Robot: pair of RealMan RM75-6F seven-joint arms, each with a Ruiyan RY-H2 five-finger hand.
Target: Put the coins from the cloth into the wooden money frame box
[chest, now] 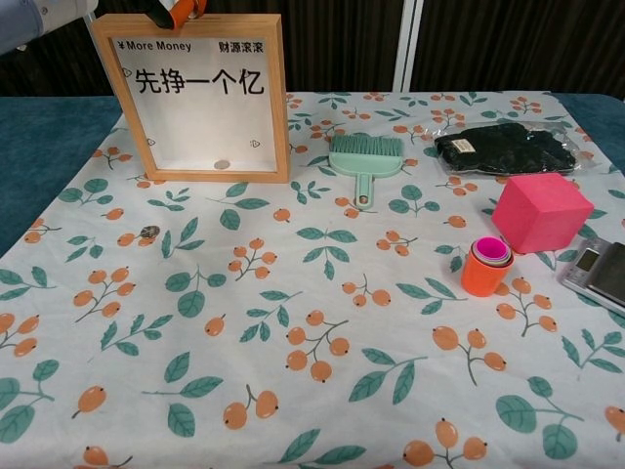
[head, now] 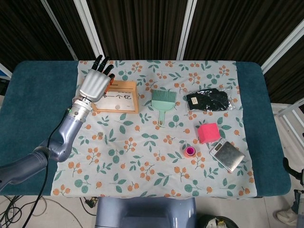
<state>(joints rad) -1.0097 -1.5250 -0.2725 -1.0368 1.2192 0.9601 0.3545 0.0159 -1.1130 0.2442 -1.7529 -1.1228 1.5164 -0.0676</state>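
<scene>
The wooden money frame box [head: 116,96] [chest: 200,96] stands upright at the back left of the flowered cloth [head: 156,142]. One coin [chest: 223,164] lies at the bottom inside it. Another coin [chest: 148,232] [head: 100,135] lies on the cloth in front of the box, to its left. My left hand [head: 94,83] hovers over the box's top left corner, back upward, fingers stretched away from me. Its orange-tipped fingertips [chest: 174,9] sit just above the box's top edge; whether they pinch a coin is hidden. My right hand appears partly at the right edge of the head view.
A green brush [head: 162,102] lies right of the box. Further right are a black bag [head: 207,100], a pink cube [head: 208,132], an orange and pink cup [chest: 485,265] and a small scale [head: 227,155]. Teal table [head: 33,109] borders the cloth.
</scene>
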